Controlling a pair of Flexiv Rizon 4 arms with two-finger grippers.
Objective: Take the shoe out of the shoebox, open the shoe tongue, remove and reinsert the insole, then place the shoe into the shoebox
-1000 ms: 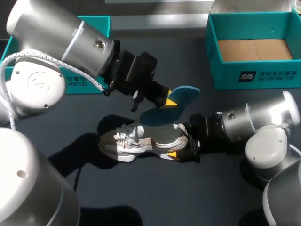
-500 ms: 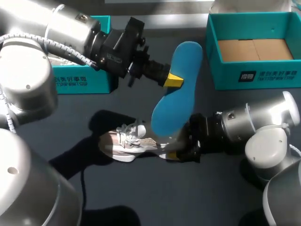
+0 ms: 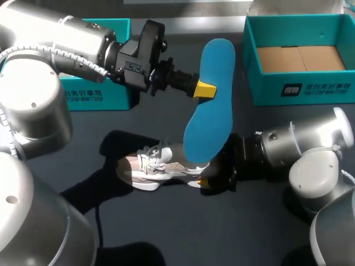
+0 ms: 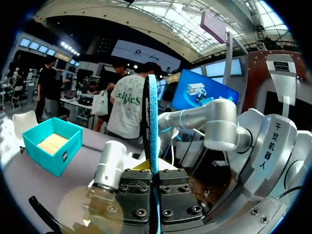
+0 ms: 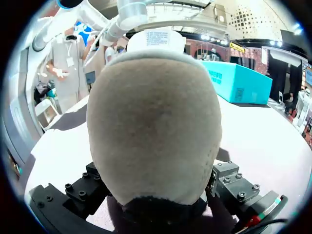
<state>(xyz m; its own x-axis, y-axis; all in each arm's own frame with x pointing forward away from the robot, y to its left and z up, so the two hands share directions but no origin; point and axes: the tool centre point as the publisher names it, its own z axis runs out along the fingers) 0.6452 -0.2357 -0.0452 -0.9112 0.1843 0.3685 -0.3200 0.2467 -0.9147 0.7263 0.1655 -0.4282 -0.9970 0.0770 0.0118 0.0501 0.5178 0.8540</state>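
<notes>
Shoe (image 3: 161, 166): pale lace-up sneaker, sits sole-down on the dark table (image 3: 166, 233), toe twd the left arm's side, heel twd the right arm. Right gripper (image 3: 213, 174) is at the heel w/ its fingers closed on it from both sides. One yellow tip shows on the near side in head view, and in the right wrist view the rounded grey-beige heel fills the space betw. the fingers. Insole (image 3: 209, 100): blue, out of the shoe, held up in the air above it. It is tilted, its lower end over the shoe's heel opening and its upper end higher and further back. Can't tell if the lower end touches the shoe. Left gripper (image 3: 205, 88) comes in from the left-arm side above the shoe, fingers clamped on the insole's edge abt mid-length. The left wrist view shows the insole edge-on, thin and upright, pinched betw. the fingers. Shoebox (image 3: 299, 88): teal, open, brown cardboard floor showing, nothing in it. It stands well apart from the shoe, beyond it on the right-arm side. Second teal box (image 3: 105, 97) is beyond the shoe on the left-arm side, partly hidden behind the left arm.
</notes>
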